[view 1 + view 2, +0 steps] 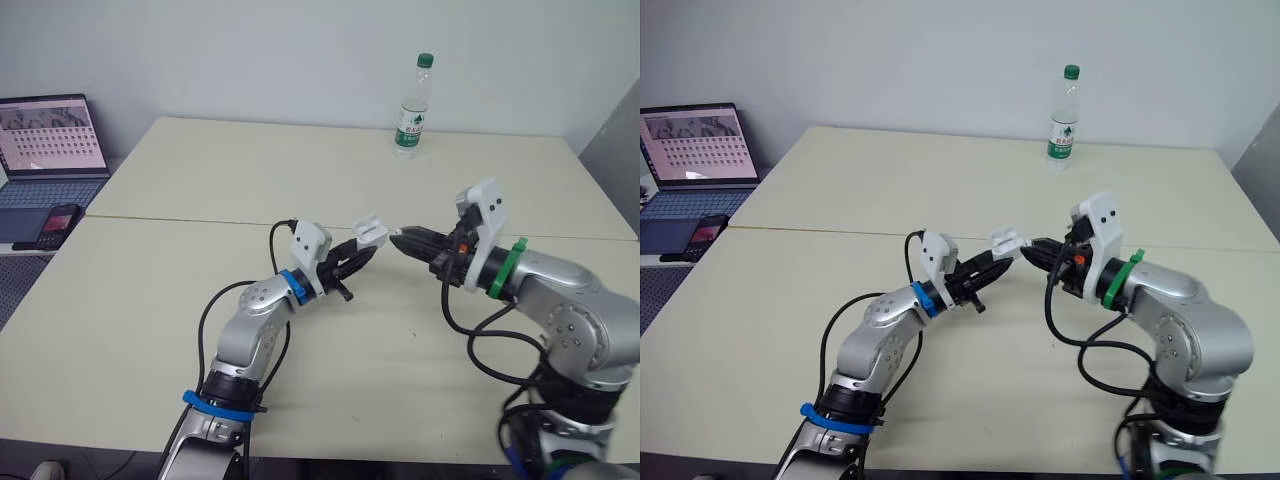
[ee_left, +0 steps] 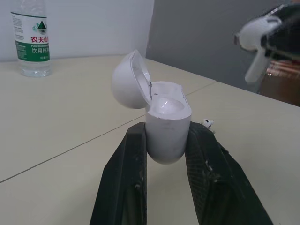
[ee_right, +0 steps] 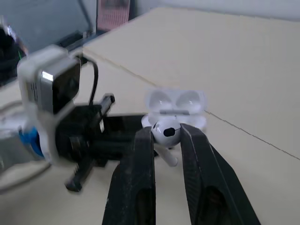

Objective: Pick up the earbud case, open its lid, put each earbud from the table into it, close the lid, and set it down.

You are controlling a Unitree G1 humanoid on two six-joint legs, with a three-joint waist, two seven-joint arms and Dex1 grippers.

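Note:
My left gripper is shut on the lower body of the white earbud case and holds it above the middle of the table. The case's lid stands open. Both sockets are empty. My right gripper points at the case from the right, a few centimetres off. It is shut on a white earbud, whose stem hangs down below the fingers. Another earbud lies on the table just beyond my left gripper's finger.
A water bottle with a green cap stands at the far edge of the cream table. A laptop and a phone sit off the table's left side. A seam crosses the tabletop behind the grippers.

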